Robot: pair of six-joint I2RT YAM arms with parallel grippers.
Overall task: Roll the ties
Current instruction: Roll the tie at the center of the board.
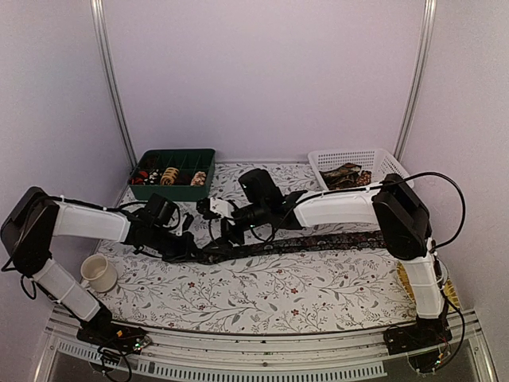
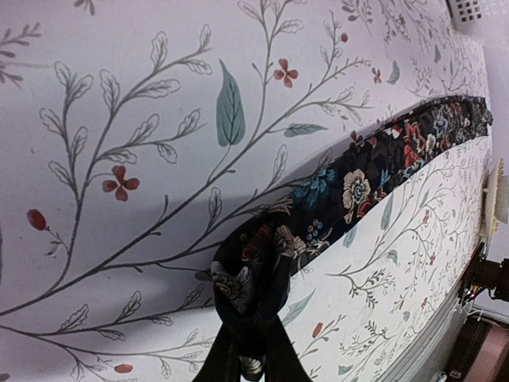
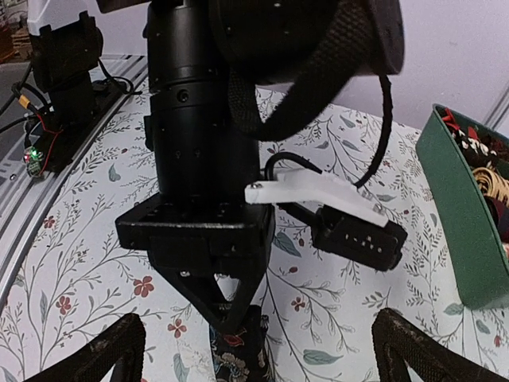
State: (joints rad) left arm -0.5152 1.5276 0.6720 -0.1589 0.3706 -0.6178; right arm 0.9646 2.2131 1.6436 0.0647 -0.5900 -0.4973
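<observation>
On the floral tablecloth [image 1: 262, 294], one dark necktie [image 1: 318, 241] lies stretched flat, running from mid-table out toward the right edge. Left gripper [image 2: 248, 354]: fingers pressed together on the near end of that tie, cloth bunched into a small fold right at the pinch; flowered pattern visible, reddish and cream on black. From the left wrist view the rest of the strip runs away up and to the right, flat on the cloth. Right gripper [image 3: 266, 350]: fingers spread wide, holding nothing, one at each lower corner of my right wrist view. It faces the left gripper, which leans at a clear slant between them with its tips down on the tie end. Overhead, both my wrists meet left of centre, close together. Dark green compartment tray [image 1: 169, 192] at the far left of the table, several rolled ties [image 1: 169, 175] in its cells. White mesh basket [image 1: 350, 153] at far right, loose ties [image 1: 346, 175] heaped inside. White mug [image 1: 97, 273] by the near left edge, well apart from the work.
</observation>
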